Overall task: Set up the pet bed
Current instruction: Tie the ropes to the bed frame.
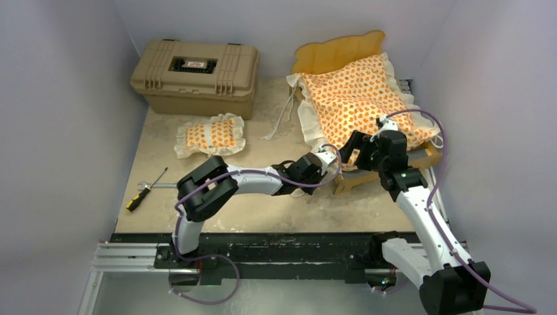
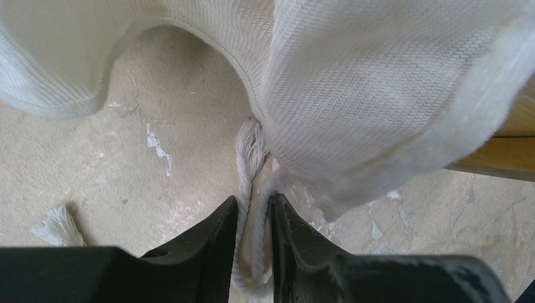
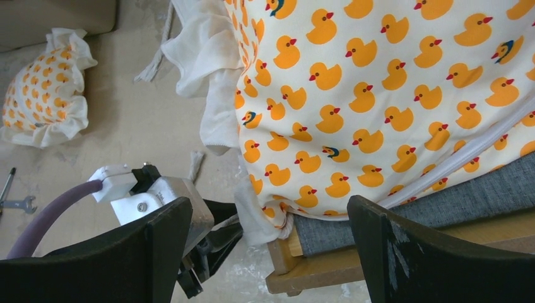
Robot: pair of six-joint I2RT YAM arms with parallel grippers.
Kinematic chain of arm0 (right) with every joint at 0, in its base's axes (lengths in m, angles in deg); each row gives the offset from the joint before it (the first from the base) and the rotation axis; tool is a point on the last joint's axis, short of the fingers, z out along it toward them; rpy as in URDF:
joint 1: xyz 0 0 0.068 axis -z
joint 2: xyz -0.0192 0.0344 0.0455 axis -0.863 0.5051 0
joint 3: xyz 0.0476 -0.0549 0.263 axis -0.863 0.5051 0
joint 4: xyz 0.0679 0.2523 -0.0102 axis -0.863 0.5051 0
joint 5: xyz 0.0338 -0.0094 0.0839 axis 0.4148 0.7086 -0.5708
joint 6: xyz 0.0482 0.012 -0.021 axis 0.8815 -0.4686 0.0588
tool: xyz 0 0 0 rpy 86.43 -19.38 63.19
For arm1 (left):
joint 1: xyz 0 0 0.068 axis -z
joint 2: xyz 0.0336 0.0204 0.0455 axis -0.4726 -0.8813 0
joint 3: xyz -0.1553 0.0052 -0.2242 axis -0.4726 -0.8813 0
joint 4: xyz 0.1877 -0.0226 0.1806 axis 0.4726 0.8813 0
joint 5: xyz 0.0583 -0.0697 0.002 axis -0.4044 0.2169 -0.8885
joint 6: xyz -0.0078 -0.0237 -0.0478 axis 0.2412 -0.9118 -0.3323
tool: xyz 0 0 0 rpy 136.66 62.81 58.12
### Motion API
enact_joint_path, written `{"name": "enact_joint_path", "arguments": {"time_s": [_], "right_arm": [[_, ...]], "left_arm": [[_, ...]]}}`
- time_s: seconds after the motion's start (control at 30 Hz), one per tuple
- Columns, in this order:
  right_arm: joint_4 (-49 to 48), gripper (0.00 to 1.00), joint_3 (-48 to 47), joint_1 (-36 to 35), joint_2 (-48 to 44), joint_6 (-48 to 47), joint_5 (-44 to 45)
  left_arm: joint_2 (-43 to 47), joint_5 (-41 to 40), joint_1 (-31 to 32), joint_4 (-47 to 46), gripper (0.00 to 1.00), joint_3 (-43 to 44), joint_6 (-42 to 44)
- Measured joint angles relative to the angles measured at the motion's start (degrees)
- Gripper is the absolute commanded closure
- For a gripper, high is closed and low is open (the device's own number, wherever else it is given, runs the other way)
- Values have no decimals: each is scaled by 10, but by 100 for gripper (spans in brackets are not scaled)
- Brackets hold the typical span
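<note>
Here, scuffed beige tabletop, grey walls — left fingers closing on cord, right fingers wide, empty

pale lilac walls box me in on three sides; my table is beige, scuffed, flecked with white; a black rail runs along its near edge; the light is soft and even
</note>
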Motion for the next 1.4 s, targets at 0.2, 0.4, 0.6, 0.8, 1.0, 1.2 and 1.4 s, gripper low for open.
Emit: {"name": "enact_joint_path", "arguments": {"time_s": [0.2,0.4,0.6,0.8,1.0,1.2,1.4], "right_arm": [[-1,16,0,0,-12,-11,-36],[6,25,0,-9,-32,-13,-91],[13,34,3,-47,-32,-7,-119],[22,42,22,-71,-23,2,-132],[30,42,31,-74,-21,10,-133],[29,41,32,-74,-22,13,-132],[37,40,32,-74,-23,13,-125]], "left_arm": [[0,44,-16,-3,78,-1,0],[4,118,-44,-33,81,-20,-1],[7,179,-61,-56,88,-34,0],[16,233,-62,-96,97,-48,0],[24,256,-64,-122,82,-64,-2],[33,211,-66,-107,55,-66,-2],[63,119,-50,-99,2,-69,0]]}}
